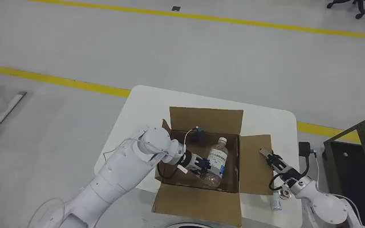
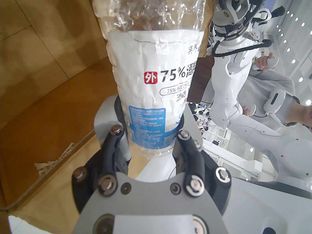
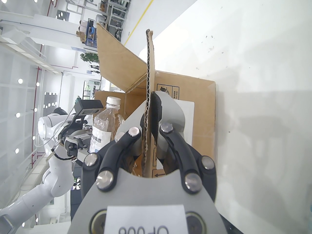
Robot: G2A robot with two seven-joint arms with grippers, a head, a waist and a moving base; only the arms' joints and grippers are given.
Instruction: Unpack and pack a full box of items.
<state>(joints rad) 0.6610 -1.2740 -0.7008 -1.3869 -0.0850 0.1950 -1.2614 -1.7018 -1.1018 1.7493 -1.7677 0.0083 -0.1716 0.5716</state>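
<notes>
Left hand (image 2: 152,127): clamped on the lower body of a clear bottle (image 1: 217,162), cap end away from the hand, within the open cardboard box (image 1: 205,117); the box floor is mostly hidden. Right hand (image 3: 148,113): pinched on the edge of the box's right flap (image 1: 255,162). Bench (image 1: 142,114): carries the box and a small item (image 1: 276,200) too small to identify.

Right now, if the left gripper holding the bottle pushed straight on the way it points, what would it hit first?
Probably the side wall of the box beyond the bottle in the left gripper, on the side whose flap the right gripper pinches. Height is unclear, so it might clear the rim.
</notes>
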